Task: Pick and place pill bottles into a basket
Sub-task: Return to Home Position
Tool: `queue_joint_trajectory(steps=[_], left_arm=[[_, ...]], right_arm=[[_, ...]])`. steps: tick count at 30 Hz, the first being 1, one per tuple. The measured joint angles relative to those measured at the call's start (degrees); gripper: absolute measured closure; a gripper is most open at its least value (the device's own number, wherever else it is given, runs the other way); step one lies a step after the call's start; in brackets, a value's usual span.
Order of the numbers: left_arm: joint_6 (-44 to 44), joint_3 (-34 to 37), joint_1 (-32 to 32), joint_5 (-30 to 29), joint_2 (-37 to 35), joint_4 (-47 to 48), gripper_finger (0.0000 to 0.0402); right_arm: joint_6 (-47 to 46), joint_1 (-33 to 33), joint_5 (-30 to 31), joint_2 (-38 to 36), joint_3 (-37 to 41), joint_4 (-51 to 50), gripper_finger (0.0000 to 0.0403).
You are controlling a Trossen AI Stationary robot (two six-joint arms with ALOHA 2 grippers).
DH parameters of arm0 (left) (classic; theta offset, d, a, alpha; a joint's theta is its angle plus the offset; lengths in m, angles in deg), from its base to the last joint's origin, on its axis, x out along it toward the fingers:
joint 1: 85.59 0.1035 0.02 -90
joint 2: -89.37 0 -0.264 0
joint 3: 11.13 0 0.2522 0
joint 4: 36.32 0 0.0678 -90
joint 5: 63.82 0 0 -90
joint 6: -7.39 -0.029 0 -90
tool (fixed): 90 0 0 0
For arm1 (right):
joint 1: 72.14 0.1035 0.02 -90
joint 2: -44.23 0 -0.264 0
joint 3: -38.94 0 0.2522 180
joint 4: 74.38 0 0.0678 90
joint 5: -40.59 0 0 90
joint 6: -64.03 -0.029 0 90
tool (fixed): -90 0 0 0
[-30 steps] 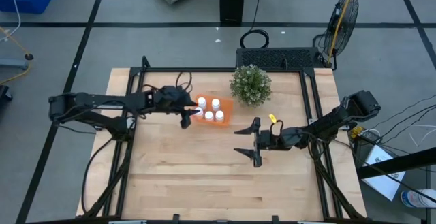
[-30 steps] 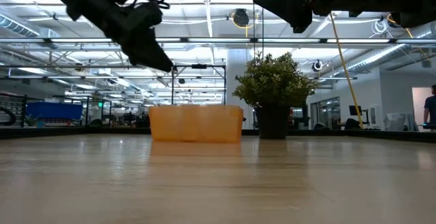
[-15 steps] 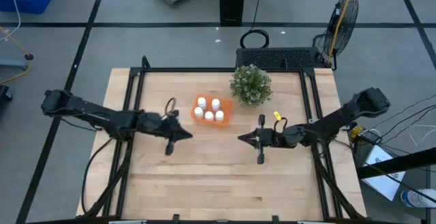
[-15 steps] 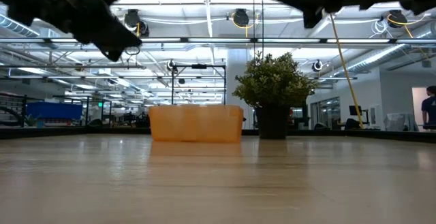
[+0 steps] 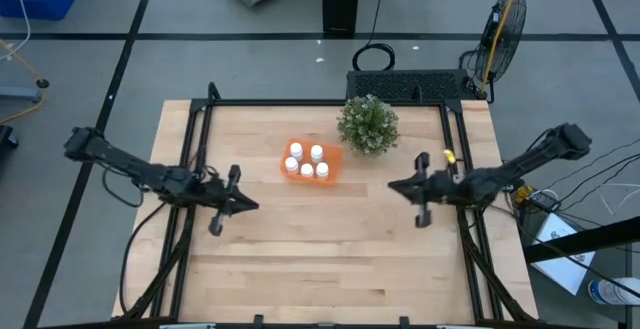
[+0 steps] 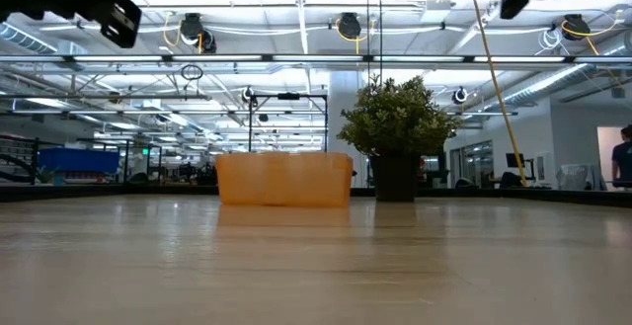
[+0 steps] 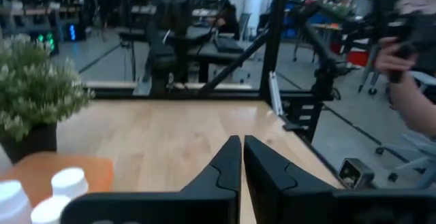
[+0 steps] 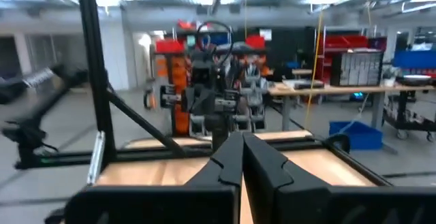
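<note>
Fingers of left gripper (image 7: 241, 142) and right gripper (image 8: 242, 137) are pressed together, empty, both well apart from the basket (image 6: 283, 179).

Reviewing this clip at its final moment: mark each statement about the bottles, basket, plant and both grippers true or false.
1. White pill bottles stand inside the orange basket. True.
2. The left gripper is holding a pill bottle. False: its fingers are shut on nothing, and it hangs over the bare table, left of the basket.
3. The green plant stands beside the basket, not in it. True.
4. The right gripper is directly above the basket. False: it is off to the right, past the plant, fingers shut and empty.
</note>
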Motion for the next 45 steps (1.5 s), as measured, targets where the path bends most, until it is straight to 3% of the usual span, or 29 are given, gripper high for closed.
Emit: queue_joint_trajectory(steps=[7,15,24,32,36,45], left_arm=[[-1.59,0.00,-2.60,-0.06,-9.05,6.58,0.0392],[-0.33,-0.02,-3.70,0.07,-16.27,13.60,0.0397],[-4.61,1.50,-4.44,4.07,-19.73,17.91,0.0375],[-8.79,6.85,-3.83,-1.38,-20.65,19.68,0.0396],[-7.18,7.61,-2.92,-2.41,-20.70,19.46,0.0381],[-8.33,12.39,-2.88,-3.80,-20.47,14.42,0.0390]], right_arm=[[0.29,0.02,-3.05,-21.66,7.89,-7.56,0.0403],[-1.11,0.00,-3.62,-40.81,9.63,-27.89,0.0403],[0.03,0.00,-6.06,-41.51,9.54,-41.28,0.0403],[1.13,0.00,-5.61,-41.58,9.50,-47.07,0.0403],[1.84,-0.07,-0.17,-41.58,9.50,-47.40,0.0403],[5.52,-0.07,1.15,-41.49,12.24,-43.90,0.0403]])
